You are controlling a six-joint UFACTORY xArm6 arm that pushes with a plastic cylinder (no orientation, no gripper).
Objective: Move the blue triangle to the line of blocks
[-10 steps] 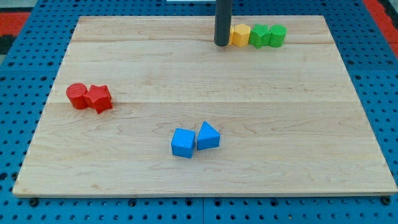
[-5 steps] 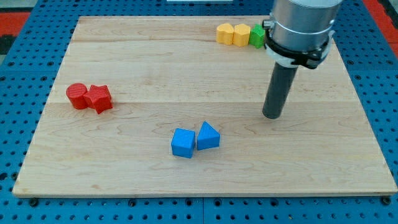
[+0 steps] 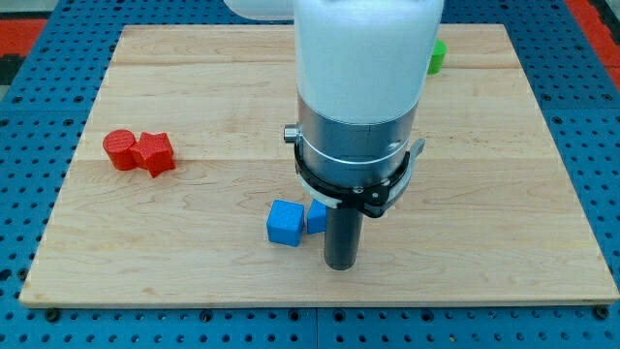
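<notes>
The blue triangle point(image 3: 316, 217) lies at the board's bottom middle, mostly hidden behind my rod and arm. A blue cube-like block point(image 3: 285, 223) touches its left side. My tip point(image 3: 340, 265) rests on the board just right of and below the triangle, close to it. The line of blocks along the top edge is almost wholly hidden by the arm; only the green block point(image 3: 438, 55) at its right end shows.
A red cylinder point(image 3: 120, 149) and a red star-shaped block point(image 3: 154, 153) sit together at the board's left. The wooden board point(image 3: 504, 194) lies on a blue pegboard surface. The arm's white and grey body fills the view's top middle.
My tip has moved from the top edge beside the yellow blocks, across the right middle, down to just right of and below the blue triangle. The blocks have not moved.
</notes>
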